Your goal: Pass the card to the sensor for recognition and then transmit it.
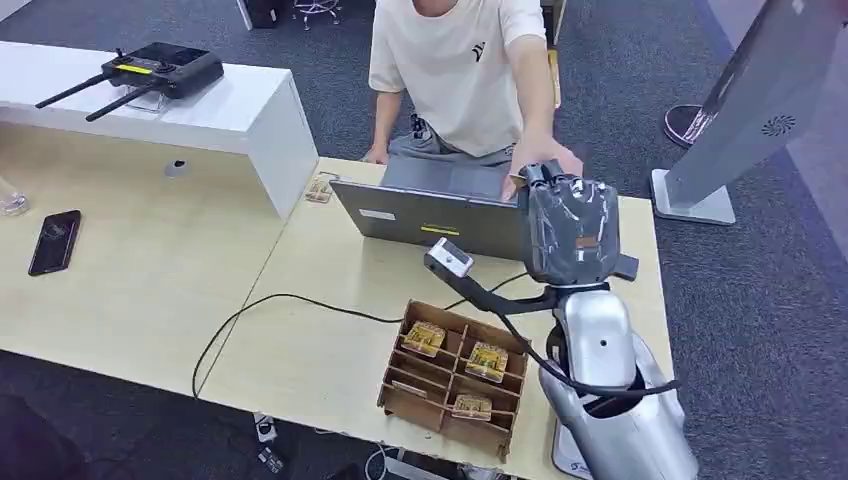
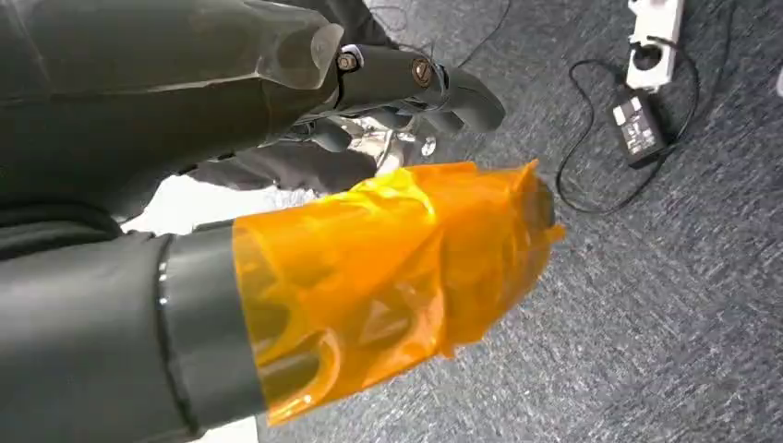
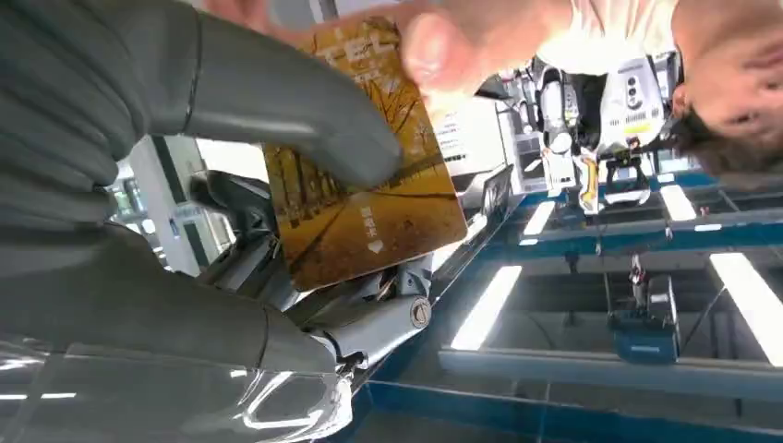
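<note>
Pinching the golden card (image 3: 365, 175) between thumb and fingers, the right hand (image 1: 570, 228) offers it above the laptop (image 1: 430, 215) to the person's hand (image 1: 540, 155), whose fingertips already touch it. Releasing too early could drop it; gripping too long could bend it. The left hand (image 2: 406, 88) hangs open, holding nothing.

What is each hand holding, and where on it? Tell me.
The right hand pinches the card across its face near one end; a person's fingers grip the other end. The left hand holds nothing.

Card held aloft, in transfer position.
The card (image 3: 365, 175) is golden-yellow, printed with a tree-lined avenue and pale lettering. The right hand (image 1: 568, 232) pinches it between thumb and fingers (image 3: 277, 88), raised above the laptop on the surface (image 1: 320, 300). A person's hand (image 3: 443, 41) grips its far edge. Sensor not identifiable.
</note>
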You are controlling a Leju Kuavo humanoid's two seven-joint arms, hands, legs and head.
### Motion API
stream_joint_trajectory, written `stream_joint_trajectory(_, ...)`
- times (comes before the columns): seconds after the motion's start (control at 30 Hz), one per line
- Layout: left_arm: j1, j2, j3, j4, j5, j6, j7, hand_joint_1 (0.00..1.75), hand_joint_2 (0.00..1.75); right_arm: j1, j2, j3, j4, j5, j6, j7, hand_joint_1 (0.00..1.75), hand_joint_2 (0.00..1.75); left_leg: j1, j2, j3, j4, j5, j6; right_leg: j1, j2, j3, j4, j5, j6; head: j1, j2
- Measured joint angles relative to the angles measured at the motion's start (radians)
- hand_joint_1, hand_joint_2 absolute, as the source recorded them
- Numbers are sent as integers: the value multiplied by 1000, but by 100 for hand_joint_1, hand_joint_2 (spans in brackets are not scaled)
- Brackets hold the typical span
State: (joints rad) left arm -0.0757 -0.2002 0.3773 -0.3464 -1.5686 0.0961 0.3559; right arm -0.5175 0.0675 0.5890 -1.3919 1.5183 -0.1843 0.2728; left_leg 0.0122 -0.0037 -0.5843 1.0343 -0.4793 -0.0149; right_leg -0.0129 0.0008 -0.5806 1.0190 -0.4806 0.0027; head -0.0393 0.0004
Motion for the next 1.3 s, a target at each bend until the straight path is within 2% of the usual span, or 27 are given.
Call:
stream_joint_trajectory(0.43, 0, 1, -5, 0, 3, 0, 7, 0, 0, 10, 0, -23, 74, 3, -3, 7, 0, 175, 0, 0, 0, 0, 0, 0, 0, 0, 0, 0, 0, 0, 0, 0)
stream_joint_trajectory(0.57, 3, 1, -5, 0, 7, 5, 9, 0, 0, 60, 1, -53, 44, -24, -39, -3, 0, 175, 0, 0, 0, 0, 0, 0, 0, 0, 0, 0, 0, 0, 0, 0)
stream_joint_trajectory(0.77, 19, 0, 2, -1, 20, 23, 10, 0, 0, 200, 33, -97, -111, -179, -127, -69, 0, 175, 0, 0, -1, 0, -1, 0, 0, 0, -1, 0, -1, 0, 0, 0)
stream_joint_trajectory(0.93, 41, -2, 29, -3, 23, 32, -3, 0, 0, 327, 38, -97, -239, -373, -242, -160, 0, 175, 0, 0, -1, 0, -2, 0, 0, 0, -1, 0, -2, 0, 0, 0)
stream_joint_trajectory(1.17, 69, -10, 101, -16, 22, 46, -35, 0, 0, 515, -12, -53, -366, -594, -364, -289, 0, 175, 0, 0, -1, 0, -3, 1, 0, 0, -1, -1, -2, 1, 0, 0)
stream_joint_trajectory(1.3, 80, -17, 149, -21, 16, 56, -53, 0, 0, 609, -66, -25, -415, -679, -394, -319, 0, 175, 0, 0, -1, 0, -4, 1, 0, 0, -1, -2, -2, 1, 0, 0)
